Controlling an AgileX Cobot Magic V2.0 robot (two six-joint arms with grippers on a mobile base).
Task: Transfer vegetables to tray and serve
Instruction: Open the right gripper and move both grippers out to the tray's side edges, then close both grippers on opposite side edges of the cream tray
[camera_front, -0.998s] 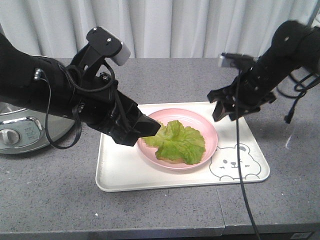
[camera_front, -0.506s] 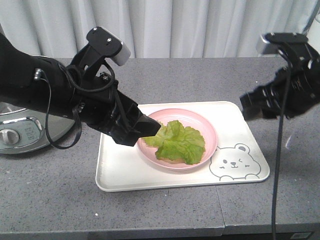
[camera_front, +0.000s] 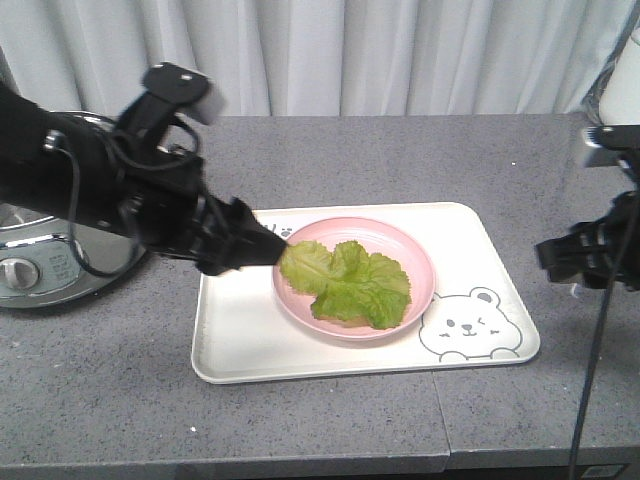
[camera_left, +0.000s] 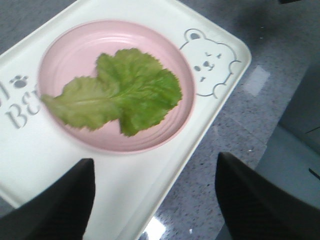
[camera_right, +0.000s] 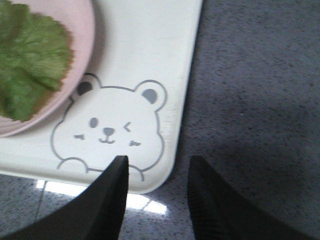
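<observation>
The vegetables (camera_front: 348, 285) lie just right of the left gripper (camera_front: 265, 246) — spread, empty; right gripper (camera_right: 159, 162), spread too, sits well right.

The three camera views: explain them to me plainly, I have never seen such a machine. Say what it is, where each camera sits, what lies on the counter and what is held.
This is a robot with two black arms, each ending in a two-fingered end effector. The wide picture looks at the grey counter from the front. The other two come from cameras on the wrists, looking down past the fingers. On the counter lies a cream tray with a bear drawing. On it stands a pink plate holding green lettuce leaves. A silver appliance sits at the far left. The left end effector is beside the plate, open. The right end effector hovers near the tray's bear corner, also open. Neither holds anything.
</observation>
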